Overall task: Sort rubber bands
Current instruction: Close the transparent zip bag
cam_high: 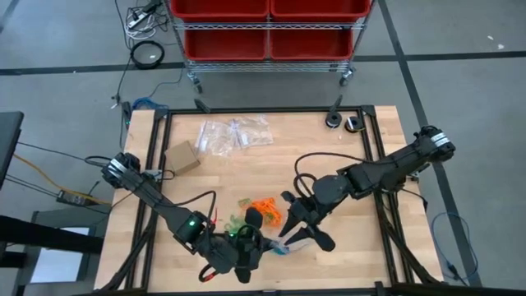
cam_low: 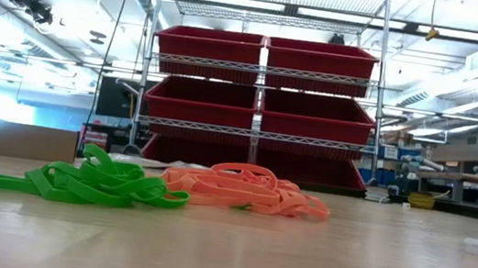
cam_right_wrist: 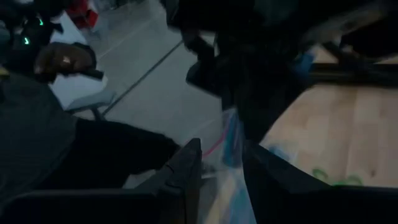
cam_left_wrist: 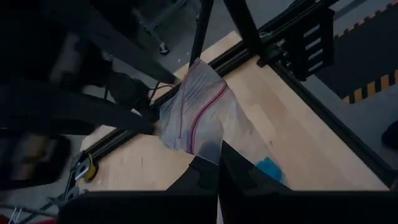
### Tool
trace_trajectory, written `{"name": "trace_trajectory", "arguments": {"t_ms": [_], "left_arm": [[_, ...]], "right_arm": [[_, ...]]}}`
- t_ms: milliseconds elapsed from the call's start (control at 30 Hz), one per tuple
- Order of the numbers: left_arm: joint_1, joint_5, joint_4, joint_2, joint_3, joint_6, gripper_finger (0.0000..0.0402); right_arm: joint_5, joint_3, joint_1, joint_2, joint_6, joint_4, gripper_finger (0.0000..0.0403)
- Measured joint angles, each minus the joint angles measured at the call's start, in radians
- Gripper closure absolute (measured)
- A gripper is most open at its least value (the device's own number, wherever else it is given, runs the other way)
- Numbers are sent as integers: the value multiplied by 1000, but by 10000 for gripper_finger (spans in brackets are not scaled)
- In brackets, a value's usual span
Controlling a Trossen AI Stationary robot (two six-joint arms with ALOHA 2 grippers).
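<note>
A pale wooden counter (cam_high: 246, 173) with a black metal frame carries the work, standing on a grey floor (cam_high: 66, 49) marked with dark lines. Behind its far edge is a wire shelf rack (cam_low: 262, 82) holding red bins (cam_low: 209, 47), and cables (cam_high: 146, 20) lie on the floor to one side. On the counter's far part lie empty clear bags (cam_high: 234, 134) and a small cardboard box (cam_high: 182, 156). The rubber bands lie near the front middle: an orange clump (cam_low: 245, 190) just beside a green clump (cam_low: 89, 184), the two touching at their edges in the low view. The left end effector (cam_left_wrist: 217, 177) is closed on the edge of a clear zip bag (cam_left_wrist: 199, 115) with some blue bands (cam_left_wrist: 270, 169) inside, at the counter's front. The right end effector (cam_right_wrist: 221, 165) is at the same bag from the other side, its fingers partly apart with the bag's rim between them; whether they press it cannot be told.
</note>
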State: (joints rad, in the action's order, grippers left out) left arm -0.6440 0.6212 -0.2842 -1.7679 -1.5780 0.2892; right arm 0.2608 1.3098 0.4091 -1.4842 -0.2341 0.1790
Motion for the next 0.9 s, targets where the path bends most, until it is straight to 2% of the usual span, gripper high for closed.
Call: {"name": "trace_trajectory", "arguments": {"t_ms": [233,467,567,700,900], "left_arm": [[2,-2,3,0,0,22,402],[2,1,-30,0,0,17,402],[3,4,-70,1,0,-16,402],[3,5,-118,1,0,-62,402],[3,5,-139,1,0,-92,402]], "right_arm": [[38,-1,-9,-60,-16,-47,300],[23,-1,-23,-68,-14,-57,303],[20,-1,-25,-68,1,-56,330],[16,-1,-25,-68,34,-60,390],[-13,-1,-15,-68,46,-66,401]]}}
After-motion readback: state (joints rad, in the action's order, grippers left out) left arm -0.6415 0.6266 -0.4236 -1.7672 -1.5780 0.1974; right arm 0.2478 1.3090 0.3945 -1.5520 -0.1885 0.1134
